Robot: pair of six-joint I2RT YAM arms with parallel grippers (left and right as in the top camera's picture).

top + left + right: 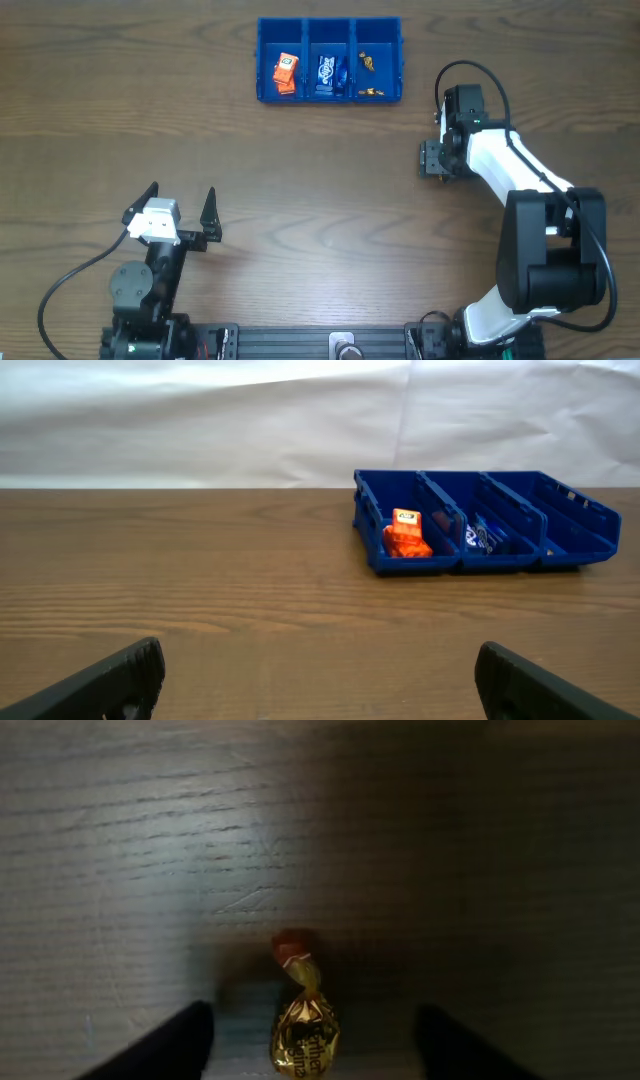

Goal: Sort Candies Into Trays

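Observation:
A blue tray [330,24] with three compartments stands at the far middle of the table. Its left compartment holds orange candies [286,72], the middle one blue-wrapped candies [328,72], the right one gold candies [368,65]. The same blue tray [560,520] and orange candies [407,532] show in the left wrist view. My right gripper [310,1045] hangs low over the table right of the tray, open, with a gold-wrapped candy [303,1020] lying between its fingers. My left gripper [182,210] stands open near the front left, nothing in it.
Bare wooden tabletop [300,190] stretches between the two arms and the tray. A white backdrop [200,420] rises behind the table's far edge.

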